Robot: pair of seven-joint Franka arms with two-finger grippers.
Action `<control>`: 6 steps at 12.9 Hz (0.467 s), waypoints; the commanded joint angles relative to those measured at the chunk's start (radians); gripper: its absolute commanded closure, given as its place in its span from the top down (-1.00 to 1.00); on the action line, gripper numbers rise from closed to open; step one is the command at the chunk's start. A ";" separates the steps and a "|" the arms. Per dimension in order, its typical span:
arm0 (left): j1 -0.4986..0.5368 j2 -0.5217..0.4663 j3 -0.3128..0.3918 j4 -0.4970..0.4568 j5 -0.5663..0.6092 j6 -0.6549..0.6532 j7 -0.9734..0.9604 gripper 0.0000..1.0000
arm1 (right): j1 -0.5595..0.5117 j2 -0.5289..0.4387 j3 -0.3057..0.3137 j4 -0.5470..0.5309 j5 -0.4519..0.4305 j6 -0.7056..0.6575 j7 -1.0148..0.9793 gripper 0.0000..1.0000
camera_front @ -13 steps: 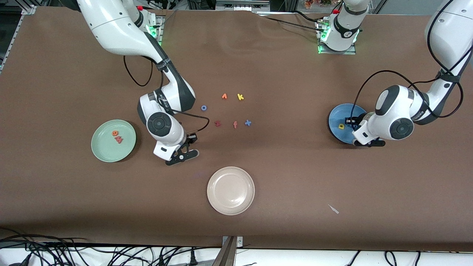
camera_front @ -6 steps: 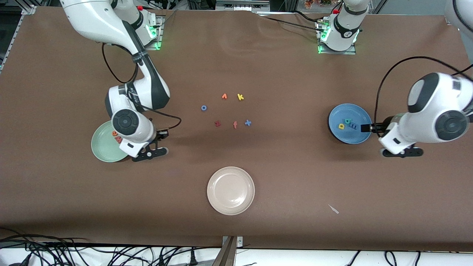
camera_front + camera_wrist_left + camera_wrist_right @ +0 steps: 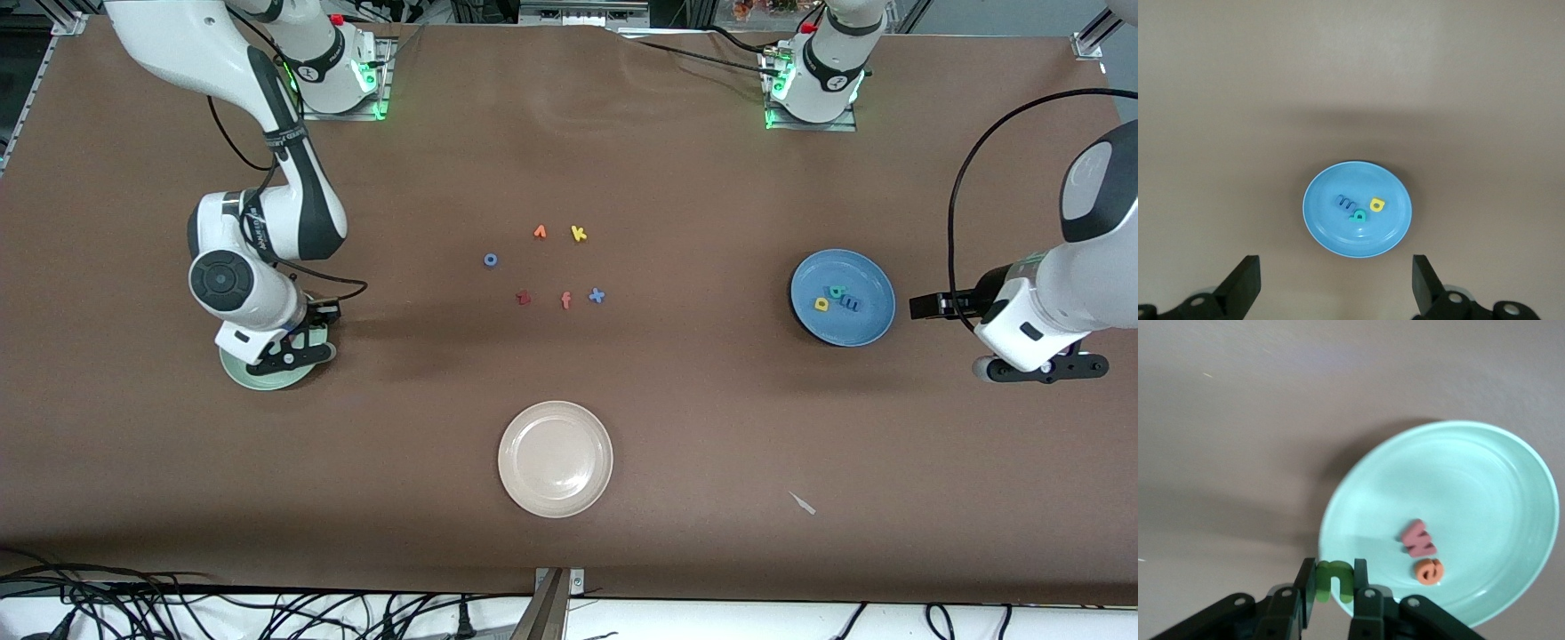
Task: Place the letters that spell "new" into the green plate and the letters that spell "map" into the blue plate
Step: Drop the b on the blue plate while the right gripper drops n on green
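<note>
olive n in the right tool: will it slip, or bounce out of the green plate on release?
Likely soft and light: the olive n sits pinched between the right tool fingers and keeps its shape. It looks flat, so it probably lands flat in the green plate without rolling, though it may stick briefly to a pad.

The right gripper (image 3: 1333,600), black-fingered, is pinching an olive-green "n" (image 3: 1334,579) between its jaws. Just ahead of those jaws the pale mint-green plate (image 3: 1485,473) is showing a salmon-red "w" (image 3: 1418,539) and an orange "e" (image 3: 1429,571). Ahead of the left gripper (image 3: 1336,287), whose black jaws are standing wide, the medium-blue plate (image 3: 1331,230) is carrying a blue "m" (image 3: 1344,201), a teal "p" (image 3: 1358,215) and a yellow "a" (image 3: 1377,204). The table (image 3: 1351,73) is showing plain brown.
</note>
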 commanded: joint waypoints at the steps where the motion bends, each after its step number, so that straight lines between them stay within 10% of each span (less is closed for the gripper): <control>1: -0.084 0.030 0.074 0.114 -0.011 -0.076 0.123 1.00 | -0.022 0.000 -0.008 -0.027 -0.010 0.016 -0.005 -0.77; 2: -0.164 0.023 0.183 0.160 -0.024 -0.112 0.181 1.00 | -0.033 0.005 -0.008 -0.023 -0.007 0.014 -0.005 -0.34; 3: -0.227 0.021 0.266 0.190 -0.040 -0.135 0.227 1.00 | -0.034 0.005 -0.008 -0.020 -0.004 0.013 0.005 0.71; 6: -0.279 0.013 0.403 0.214 -0.187 -0.134 0.257 1.00 | -0.024 0.002 -0.002 0.023 0.004 -0.038 0.021 1.00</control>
